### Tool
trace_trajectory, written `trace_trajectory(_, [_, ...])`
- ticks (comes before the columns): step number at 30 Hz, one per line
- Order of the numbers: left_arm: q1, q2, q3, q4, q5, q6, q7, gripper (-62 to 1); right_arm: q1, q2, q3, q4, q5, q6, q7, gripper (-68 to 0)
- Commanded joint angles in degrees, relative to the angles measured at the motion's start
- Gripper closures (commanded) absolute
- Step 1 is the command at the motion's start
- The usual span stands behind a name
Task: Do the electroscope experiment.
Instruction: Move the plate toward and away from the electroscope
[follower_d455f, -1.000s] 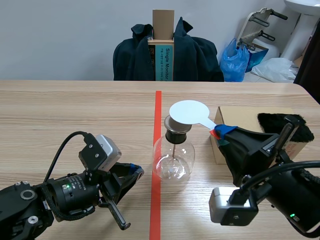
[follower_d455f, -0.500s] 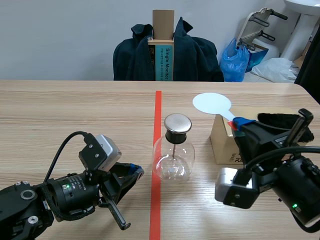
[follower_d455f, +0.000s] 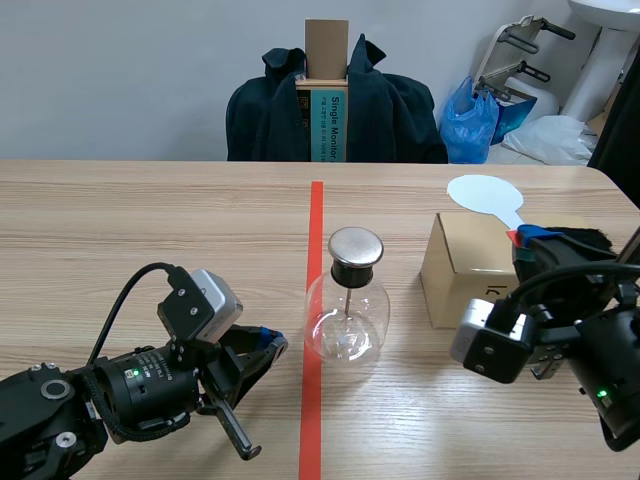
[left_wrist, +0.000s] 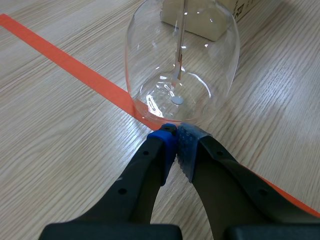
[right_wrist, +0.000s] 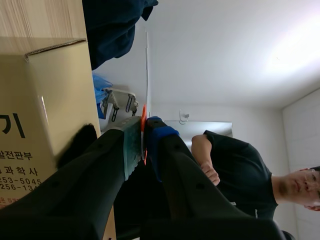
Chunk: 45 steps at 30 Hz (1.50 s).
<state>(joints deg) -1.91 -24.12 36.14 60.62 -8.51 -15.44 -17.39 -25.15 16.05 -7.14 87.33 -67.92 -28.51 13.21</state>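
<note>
Scene view: right tool (follower_d455f: 528, 238) clamped on paddle (follower_d455f: 484, 192), held over box (follower_d455f: 462, 262), well apart from flask (follower_d455f: 346, 312) on surface (follower_d455f: 150, 230). Left tool (follower_d455f: 272, 343) together, empty, just beside flask. Likely between charge and touch; next calls for paddle onto cap (follower_d455f: 356, 245).

The flask (left_wrist: 182, 65) loses its neck and cap past the left wrist view's edge; the box (left_wrist: 240, 12) at its one o'clock shows only a corner. The right wrist view gives the paddle (right_wrist: 144, 115) only edge-on.
</note>
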Motion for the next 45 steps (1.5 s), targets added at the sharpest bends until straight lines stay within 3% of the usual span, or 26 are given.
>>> trace_trajectory(1, [-0.35, 0.26, -0.22, 1.46, -0.20, -0.07, -0.76, -2.6, 0.22, 0.92, 0.44, 0.85, 0.39, -0.63, 0.63, -0.8])
trace_trajectory(19, [-0.35, 0.26, -0.22, 1.46, -0.20, -0.07, -0.76, -2.6, 0.55, 0.92, 0.44, 0.85, 0.39, -0.63, 21.18, -0.8])
trace_trajectory(28, [-0.35, 0.26, -0.22, 1.46, -0.20, -0.07, -0.76, -2.6, 0.55, 0.90, 0.44, 0.85, 0.39, -0.63, 27.91, -0.8])
trace_trajectory(38, [-0.35, 0.26, -0.22, 1.46, -0.20, 0.96, -0.76, -2.6, 0.55, 0.90, 0.44, 0.85, 0.39, -0.63, 28.52, -0.8])
trace_trajectory(45, [-0.35, 0.26, -0.22, 1.46, -0.20, 0.98, -0.76, -2.6, 0.55, 0.90, 0.44, 0.85, 0.39, -0.63, 21.64, -0.8])
